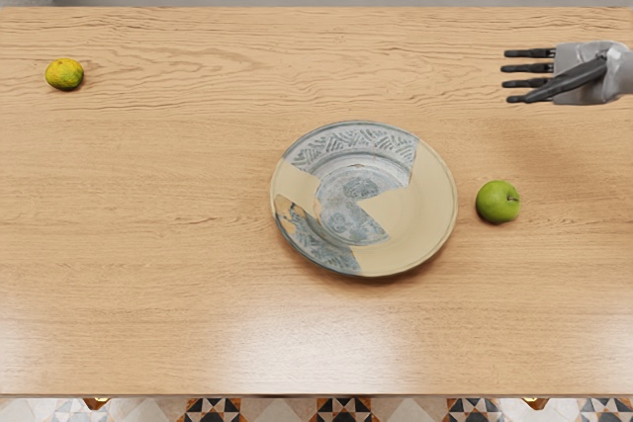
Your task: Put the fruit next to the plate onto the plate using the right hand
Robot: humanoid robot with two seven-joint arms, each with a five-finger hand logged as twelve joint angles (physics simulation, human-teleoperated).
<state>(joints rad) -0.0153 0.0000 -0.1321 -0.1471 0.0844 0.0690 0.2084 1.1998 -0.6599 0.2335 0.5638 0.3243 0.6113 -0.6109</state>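
We observe the grey right hand (569, 73) released, fingers straight, grasping nothing. The round green apple (497, 202) lies on the wooden tabletop (148, 244) nearer us than the hand, just beside the patterned blue-and-beige plate (432, 210).

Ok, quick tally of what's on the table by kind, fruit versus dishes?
Fruit: 2 (green apple just right of the plate, yellow-green fruit at the far left)
Plates: 1
Total: 3
The right hand is open at the upper right and holds none of them.
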